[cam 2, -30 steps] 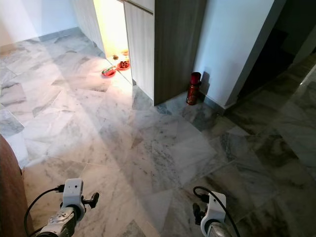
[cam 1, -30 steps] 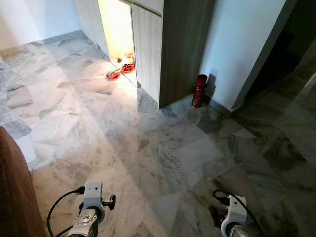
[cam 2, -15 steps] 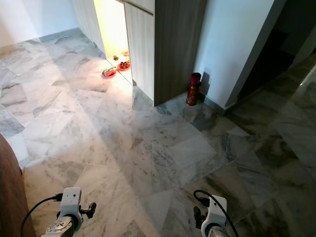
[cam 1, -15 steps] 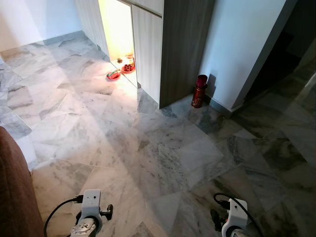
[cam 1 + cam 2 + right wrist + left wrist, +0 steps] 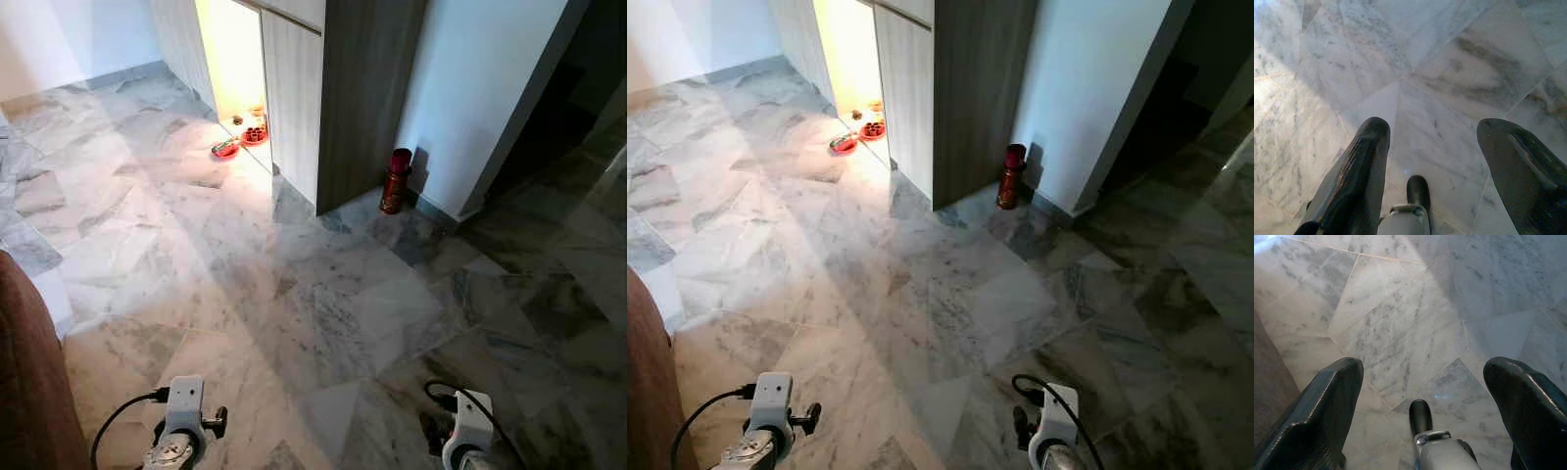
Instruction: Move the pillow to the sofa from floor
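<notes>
The brown sofa shows as an edge at the lower left of the eye views, beside grey marble floor. My left arm's wrist and right arm's wrist sit low at the bottom edge, both over bare floor. In the left wrist view my left gripper is open, its fingers wide apart above marble tiles, with a dark brown surface at one side. My right gripper is open too, with nothing but floor between its fingers.
A tall wood-grain cabinet stands ahead, with a lit opening and red bowls on the floor to its left. A red canister stands against the white wall. A dark doorway lies at the far right.
Both arms have sunk a little lower in the eye views since a second ago. The floor and cabinet look the same.
</notes>
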`<state>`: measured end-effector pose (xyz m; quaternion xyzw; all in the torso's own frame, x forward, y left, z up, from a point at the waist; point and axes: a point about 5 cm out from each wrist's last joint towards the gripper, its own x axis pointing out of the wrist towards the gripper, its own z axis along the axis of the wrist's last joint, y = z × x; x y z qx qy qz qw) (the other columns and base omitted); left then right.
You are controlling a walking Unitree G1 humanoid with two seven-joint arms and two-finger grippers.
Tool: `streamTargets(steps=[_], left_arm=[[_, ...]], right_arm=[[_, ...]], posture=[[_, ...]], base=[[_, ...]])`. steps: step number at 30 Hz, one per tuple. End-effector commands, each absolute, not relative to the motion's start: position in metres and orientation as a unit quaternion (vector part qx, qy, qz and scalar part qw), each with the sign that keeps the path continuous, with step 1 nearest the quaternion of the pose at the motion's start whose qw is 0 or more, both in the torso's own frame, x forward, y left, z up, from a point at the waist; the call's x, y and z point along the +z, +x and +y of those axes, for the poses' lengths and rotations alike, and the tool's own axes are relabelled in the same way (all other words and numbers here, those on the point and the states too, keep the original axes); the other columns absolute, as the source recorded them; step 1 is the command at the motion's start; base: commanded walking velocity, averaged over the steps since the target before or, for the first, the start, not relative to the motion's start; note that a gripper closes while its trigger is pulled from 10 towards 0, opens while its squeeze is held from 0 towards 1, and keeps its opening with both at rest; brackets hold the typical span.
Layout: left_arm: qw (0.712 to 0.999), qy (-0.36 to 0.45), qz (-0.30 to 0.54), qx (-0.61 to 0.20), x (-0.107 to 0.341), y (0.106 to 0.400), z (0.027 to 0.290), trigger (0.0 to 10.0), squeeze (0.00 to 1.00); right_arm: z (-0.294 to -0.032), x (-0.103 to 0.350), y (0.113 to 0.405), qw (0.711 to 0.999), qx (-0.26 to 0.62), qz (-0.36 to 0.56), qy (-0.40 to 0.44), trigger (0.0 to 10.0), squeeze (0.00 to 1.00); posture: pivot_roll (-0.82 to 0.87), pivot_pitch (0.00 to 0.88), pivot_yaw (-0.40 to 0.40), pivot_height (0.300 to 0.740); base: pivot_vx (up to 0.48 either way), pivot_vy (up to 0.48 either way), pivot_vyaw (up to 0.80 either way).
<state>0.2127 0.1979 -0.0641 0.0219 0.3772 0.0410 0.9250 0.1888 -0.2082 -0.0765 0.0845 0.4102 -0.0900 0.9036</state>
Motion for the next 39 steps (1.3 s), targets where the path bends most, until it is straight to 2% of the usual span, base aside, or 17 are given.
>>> streamTargets(steps=[1,5,7,8,10,13,16,20,26,28,39], left_arm=[[0.921,0.018,0.386,0.046,-0.067,0.208,0.199,10.0,0.00],[0.928,0.019,0.370,0.048,-0.063,0.212,0.202,10.0,0.00],[0.930,0.017,0.361,0.063,-0.060,0.214,0.209,10.0,0.00],[0.925,0.047,0.373,0.061,-0.061,0.211,0.217,10.0,0.00],[0.919,0.054,0.386,0.061,-0.062,0.209,0.221,10.0,0.00],[0.920,0.061,0.385,0.051,-0.060,0.213,0.221,10.0,0.00],[0.923,0.045,0.378,0.055,-0.059,0.218,0.214,10.0,0.00],[0.925,0.037,0.377,0.041,-0.060,0.220,0.202,10.0,0.00],[0.923,0.014,0.382,0.038,-0.062,0.219,0.192,10.0,0.00],[0.922,-0.005,0.383,0.048,-0.064,0.216,0.190,10.0,0.00],[0.919,-0.038,0.387,0.056,-0.068,0.210,0.187,10.0,0.00]], right_arm=[[-0.212,-0.074,0.193,0.906,-0.088,0.406,0.078,10.0,0.00],[-0.224,-0.068,0.199,0.908,-0.135,0.381,0.107,10.0,0.00],[-0.224,-0.067,0.200,0.911,-0.120,0.383,0.092,10.0,0.00],[-0.227,-0.067,0.201,0.909,-0.111,0.393,0.077,10.0,0.00],[-0.232,-0.065,0.202,0.909,-0.106,0.397,0.065,10.0,0.00],[-0.233,-0.061,0.207,0.914,-0.092,0.391,0.057,10.0,0.00],[-0.233,-0.063,0.205,0.910,-0.118,0.388,0.084,10.0,0.00],[-0.223,-0.067,0.202,0.908,-0.114,0.392,0.092,10.0,0.00],[-0.198,-0.069,0.207,0.909,-0.092,0.394,0.105,10.0,0.00],[-0.183,-0.072,0.206,0.908,-0.060,0.400,0.106,10.0,0.00],[-0.177,-0.074,0.204,0.904,-0.046,0.409,0.116,10.0,0.00]], posture=[[0.02,0.000,-0.022,0.740],[0.03,0.000,-0.037,0.740],[0.02,0.000,-0.020,0.740],[0.00,0.000,-0.024,0.740],[0.01,0.001,-0.030,0.740],[0.01,0.029,-0.039,0.740],[0.00,0.043,-0.047,0.740],[-0.01,0.057,-0.047,0.740],[-0.01,0.087,-0.049,0.740],[0.00,0.096,-0.055,0.740],[-0.02,0.058,-0.059,0.740]], base=[[0.000,0.000,0.00],[0.000,0.000,0.00],[0.000,0.000,0.00],[0.000,0.000,0.00],[0.000,0.000,0.00],[0.000,0.000,0.00],[0.000,0.000,0.00],[0.000,0.000,0.00],[0.000,0.000,0.00],[0.000,0.000,0.00],[0.000,0.000,0.00]])
